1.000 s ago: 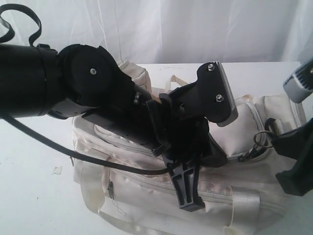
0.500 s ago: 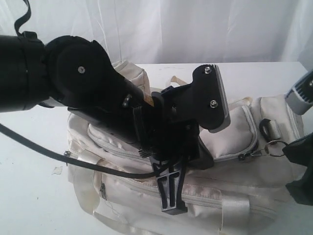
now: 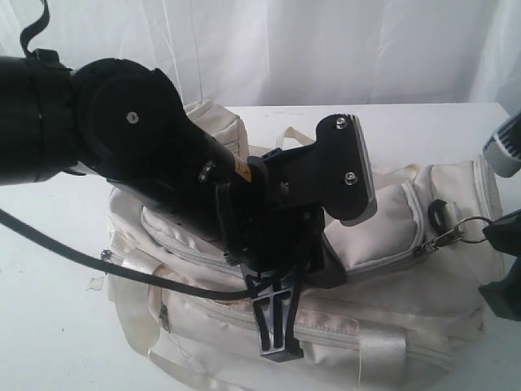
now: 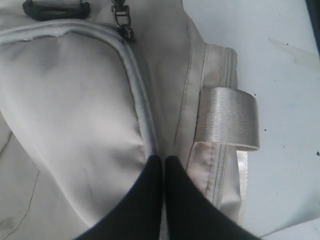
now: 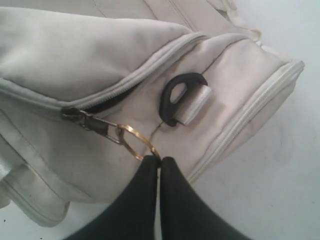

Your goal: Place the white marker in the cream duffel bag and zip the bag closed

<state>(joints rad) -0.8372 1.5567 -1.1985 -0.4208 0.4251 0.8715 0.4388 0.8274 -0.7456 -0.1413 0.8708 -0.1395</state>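
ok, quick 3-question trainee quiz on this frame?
1. True or false: the marker is in plain view.
2. The right gripper is shut on: A) the black strap ring B) the gold ring C) a handle.
3. Fill in: beside the slider the bag shows a dark ___.

Key: 1 false, no view shows it. 2 B. 3 gap, so the bag is not fully zipped.
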